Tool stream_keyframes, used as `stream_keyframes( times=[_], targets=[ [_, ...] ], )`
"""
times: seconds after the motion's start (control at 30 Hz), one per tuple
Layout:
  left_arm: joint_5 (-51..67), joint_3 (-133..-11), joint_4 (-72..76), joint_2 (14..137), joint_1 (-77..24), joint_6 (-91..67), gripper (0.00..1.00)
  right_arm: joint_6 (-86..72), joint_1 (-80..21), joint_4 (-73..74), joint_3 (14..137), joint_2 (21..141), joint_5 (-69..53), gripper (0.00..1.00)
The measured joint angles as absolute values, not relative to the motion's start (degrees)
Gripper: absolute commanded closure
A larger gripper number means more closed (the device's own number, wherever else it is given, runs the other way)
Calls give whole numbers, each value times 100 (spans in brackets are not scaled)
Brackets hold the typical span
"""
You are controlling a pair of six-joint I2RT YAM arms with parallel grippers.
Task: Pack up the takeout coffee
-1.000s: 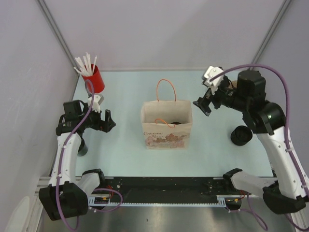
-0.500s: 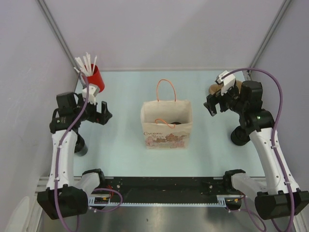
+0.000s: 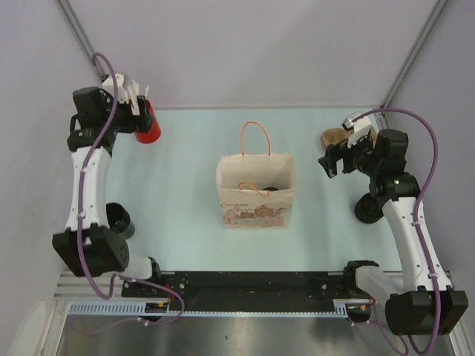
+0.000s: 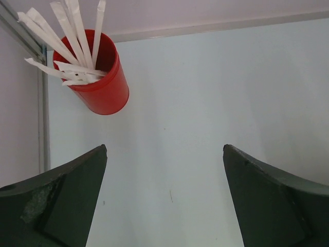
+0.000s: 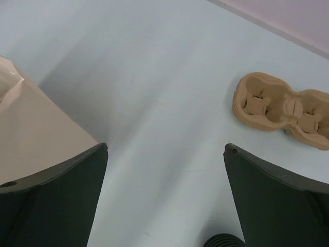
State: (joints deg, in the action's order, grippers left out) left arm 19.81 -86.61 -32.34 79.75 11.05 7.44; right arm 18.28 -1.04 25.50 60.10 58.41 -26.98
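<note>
Left tool (image 3: 138,111) is hanging over the far left corner of the counter (image 3: 185,170), its jaws spread wide and gripping nothing. Through its own camera the two fingers (image 4: 56,206) are framing bare counter, with the red cup of white straws (image 4: 100,85) standing just beyond them.

Right tool (image 3: 334,159) is hovering over the right side, likewise released and empty. It is sitting between the paper bag (image 3: 256,200) and a brown pulp cup carrier (image 5: 282,108), which is lying flat toward the far right. A squat black round piece (image 3: 369,209) is resting on the counter beside the right arm.

A dark container (image 3: 120,219) is standing on the counter at the near left, close to the left arm and well apart from the bag. The bag is standing upright in the middle with its mouth open and one handle sticking up. Something dark is showing inside it, though what it is cannot be told.
</note>
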Motion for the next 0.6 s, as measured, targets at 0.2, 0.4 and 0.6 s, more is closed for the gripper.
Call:
stream_keyframes(
  times=[0.2,0.4,0.6],
  targets=[
    [1975,-9463,-2989,9378,1107,530,1,1754,-110,2434,5918,5835,-2886,0],
    [1981,-10143,-2762,10143,1107,458,1,1754,-237,2405,5892,5861,-2945,0],
    [1798,-10486,-2563,10495,1107,445,1,1761,-307,2401,5889,5872,-2943,0]
  ],
)
